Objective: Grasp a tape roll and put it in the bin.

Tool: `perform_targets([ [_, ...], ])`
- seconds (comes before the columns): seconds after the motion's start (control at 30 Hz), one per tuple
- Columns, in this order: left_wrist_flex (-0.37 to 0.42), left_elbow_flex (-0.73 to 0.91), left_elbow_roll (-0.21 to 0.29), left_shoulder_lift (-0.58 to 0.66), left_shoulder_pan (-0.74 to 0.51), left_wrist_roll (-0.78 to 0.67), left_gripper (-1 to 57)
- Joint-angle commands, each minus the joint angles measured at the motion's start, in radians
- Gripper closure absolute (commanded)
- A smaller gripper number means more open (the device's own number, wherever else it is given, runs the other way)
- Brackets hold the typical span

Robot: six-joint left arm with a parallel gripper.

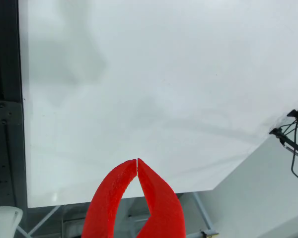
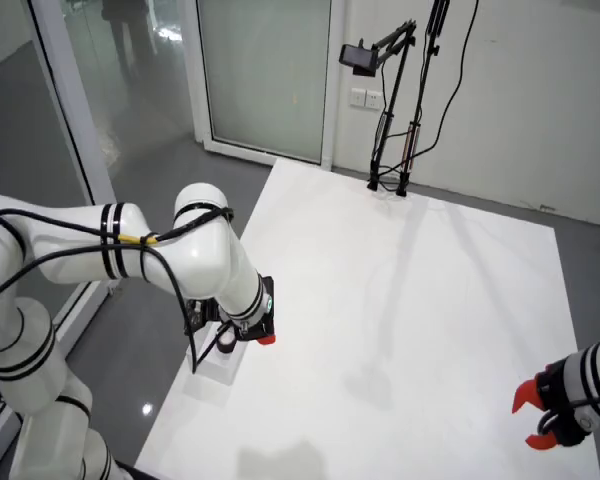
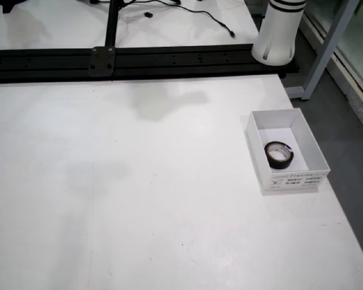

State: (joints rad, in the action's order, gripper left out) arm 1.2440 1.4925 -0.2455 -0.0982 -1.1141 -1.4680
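A black tape roll [image 3: 279, 154] lies flat inside the white open bin [image 3: 302, 140] near the table's right edge in the view from above; no gripper shows there. In the view that rides on the gripper, my red gripper [image 1: 137, 160] is shut, its tips touching with nothing between them, high over bare white table. In the room view the working arm bends over the table's left edge, its gripper [image 2: 265, 338] high up and in line with the bin [image 2: 212, 366], which the arm mostly hides. The roll is partly hidden in that view.
A second arm's red gripper [image 2: 536, 418] sits still at the table's right corner in the room view. A black camera stand [image 2: 390, 120] is clamped at the far end. A black rail [image 3: 139, 60] and the arm's white base [image 3: 278, 30] border the table in the view from above.
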Motion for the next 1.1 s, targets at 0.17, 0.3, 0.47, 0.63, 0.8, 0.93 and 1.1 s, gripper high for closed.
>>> perform_targets([
  [0.17, 0.0, 0.0, 0.0, 0.0, 0.023, 0.0, 56.9],
  [0.3, 0.0, 0.0, 0.0, 0.0, 0.025, 0.0, 56.9],
  [0.47, 0.0, 0.0, 0.0, 0.0, 0.023, 0.0, 56.9],
  [0.63, 0.0, 0.0, 0.0, 0.0, 0.016, 0.0, 56.9],
  [0.8, 0.0, 0.0, 0.0, 0.0, 0.008, 0.0, 56.9],
  [0.93, 0.0, 0.0, 0.0, 0.0, 0.005, 0.0, 56.9],
  [1.1, 0.0, 0.0, 0.0, 0.0, 0.005, 0.0, 56.9],
])
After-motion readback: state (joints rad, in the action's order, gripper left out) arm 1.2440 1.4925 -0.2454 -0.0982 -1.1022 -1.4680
